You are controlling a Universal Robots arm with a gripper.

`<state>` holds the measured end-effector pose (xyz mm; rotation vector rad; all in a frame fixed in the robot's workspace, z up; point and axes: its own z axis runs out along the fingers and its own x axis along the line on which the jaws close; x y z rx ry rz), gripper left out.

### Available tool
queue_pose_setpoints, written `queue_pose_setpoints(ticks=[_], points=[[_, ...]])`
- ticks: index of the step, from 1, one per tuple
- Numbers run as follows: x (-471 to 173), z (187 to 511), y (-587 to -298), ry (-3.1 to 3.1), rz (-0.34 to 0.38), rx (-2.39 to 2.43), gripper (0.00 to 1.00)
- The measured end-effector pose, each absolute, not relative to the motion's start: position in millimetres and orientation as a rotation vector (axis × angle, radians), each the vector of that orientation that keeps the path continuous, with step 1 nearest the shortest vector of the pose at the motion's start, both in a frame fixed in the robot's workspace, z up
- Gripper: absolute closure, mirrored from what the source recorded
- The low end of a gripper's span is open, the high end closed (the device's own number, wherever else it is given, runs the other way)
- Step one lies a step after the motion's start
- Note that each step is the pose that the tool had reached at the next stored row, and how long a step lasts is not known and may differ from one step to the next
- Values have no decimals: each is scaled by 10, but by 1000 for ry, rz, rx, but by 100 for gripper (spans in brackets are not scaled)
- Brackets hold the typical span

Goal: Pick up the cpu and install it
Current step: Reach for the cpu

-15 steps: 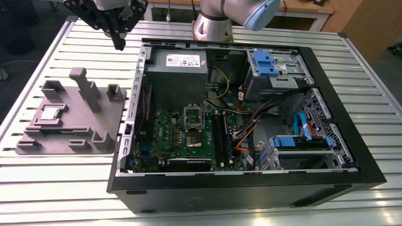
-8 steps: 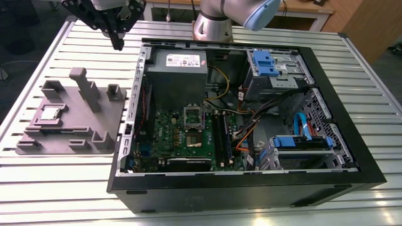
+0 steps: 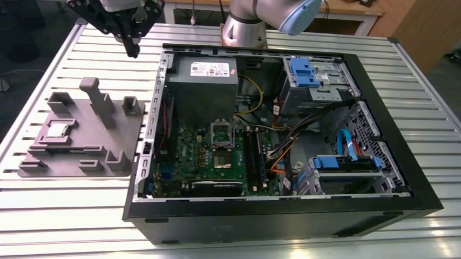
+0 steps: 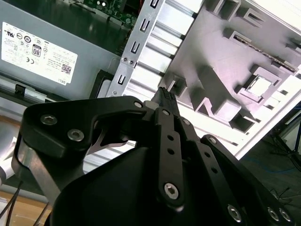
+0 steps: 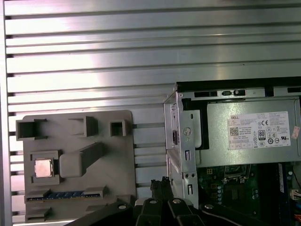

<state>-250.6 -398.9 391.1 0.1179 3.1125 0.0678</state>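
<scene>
The cpu (image 3: 58,130) is a small silver square lying flat in a recess of the grey plate (image 3: 81,141), at the exterior view's left on the slatted table. It also appears in the first wrist view, cpu (image 5: 43,168) on plate (image 5: 61,128), and in the second wrist view, cpu (image 4: 260,86). My gripper (image 3: 133,52) hangs high above the table, beyond the plate's far edge and beside the case's far left corner. Its black fingers meet at one tip and hold nothing; the gripper (image 4: 164,94) looks the same from the wrist. The motherboard socket (image 3: 222,157) sits mid-board with its metal frame (image 3: 221,134) raised.
The open computer case (image 3: 288,208) lies on its side at centre. Inside are a grey power supply (image 3: 205,81), black memory sticks (image 3: 252,151), blue drive brackets (image 3: 303,73) and loose cables. The plate carries tall posts (image 3: 97,100) and a blue-labelled stick (image 5: 61,194).
</scene>
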Motion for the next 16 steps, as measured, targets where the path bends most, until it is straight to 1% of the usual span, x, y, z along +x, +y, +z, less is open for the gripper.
queue_pose_setpoints(ticks=[16], points=[[-2577,3908,-3989,3113,68,118,90]])
